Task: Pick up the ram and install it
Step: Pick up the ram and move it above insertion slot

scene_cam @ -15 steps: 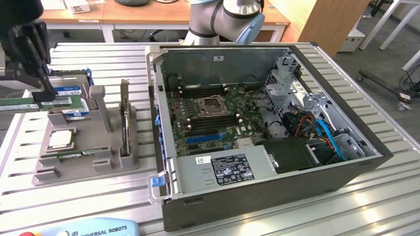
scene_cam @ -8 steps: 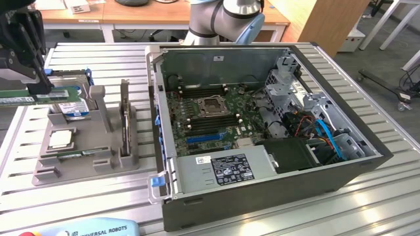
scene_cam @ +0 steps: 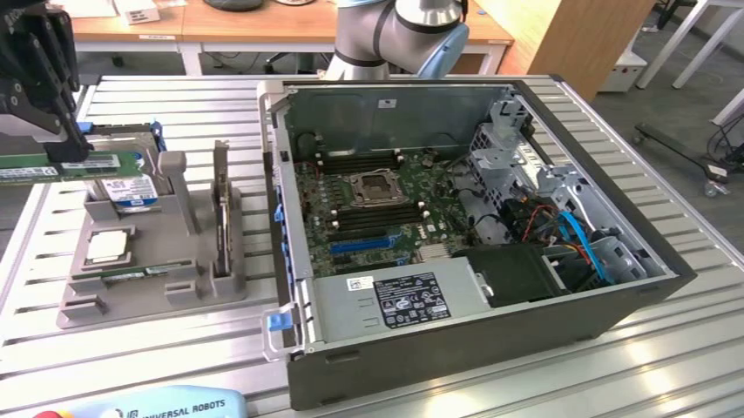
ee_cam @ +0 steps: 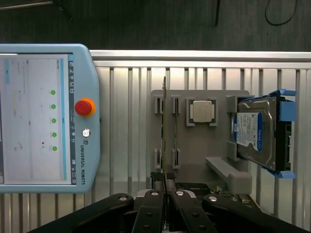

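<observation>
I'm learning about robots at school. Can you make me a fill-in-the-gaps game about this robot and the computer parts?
1. The tool is shut on the ____ ram.
2. The round button on the pendant is ____.
3. The holder that the hard drive stands in is ____.

Missing words: green; red; grey.

The case lies open on top, the motherboard bare around its socket. An upright card and the case's near wall stand between it and the hand; drive cage and cables crowd the exterior view's right.
</observation>
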Robot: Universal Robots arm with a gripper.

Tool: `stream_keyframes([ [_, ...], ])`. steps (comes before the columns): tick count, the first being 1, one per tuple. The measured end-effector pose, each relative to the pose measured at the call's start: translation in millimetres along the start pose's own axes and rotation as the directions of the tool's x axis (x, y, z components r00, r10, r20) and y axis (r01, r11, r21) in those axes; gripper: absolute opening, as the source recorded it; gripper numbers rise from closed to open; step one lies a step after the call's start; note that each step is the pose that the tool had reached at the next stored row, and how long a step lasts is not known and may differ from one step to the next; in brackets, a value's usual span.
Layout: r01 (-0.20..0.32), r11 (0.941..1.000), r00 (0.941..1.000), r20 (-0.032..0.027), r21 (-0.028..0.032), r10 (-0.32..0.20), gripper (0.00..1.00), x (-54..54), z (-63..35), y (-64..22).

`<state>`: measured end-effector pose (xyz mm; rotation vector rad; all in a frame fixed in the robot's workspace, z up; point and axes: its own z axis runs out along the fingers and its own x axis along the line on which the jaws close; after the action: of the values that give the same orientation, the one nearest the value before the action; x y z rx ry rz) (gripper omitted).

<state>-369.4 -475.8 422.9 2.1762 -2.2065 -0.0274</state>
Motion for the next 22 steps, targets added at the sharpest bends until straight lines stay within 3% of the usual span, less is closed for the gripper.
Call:
stream_keyframes([
  [4, 0.0, 1.0, 1.0, -0.0001, -0.0001, 0.0, 0.11, 0.0, -0.2, -2.3],
  [8, 0.0, 1.0, 1.0, -0.0001, 0.0, 0.0, 0.11, -0.1, -0.5, -10.0],
  [22, 0.003, 1.0, 1.0, -0.0003, 0.0, -0.003, 0.11, -0.7, -2.3, -52.4],
])
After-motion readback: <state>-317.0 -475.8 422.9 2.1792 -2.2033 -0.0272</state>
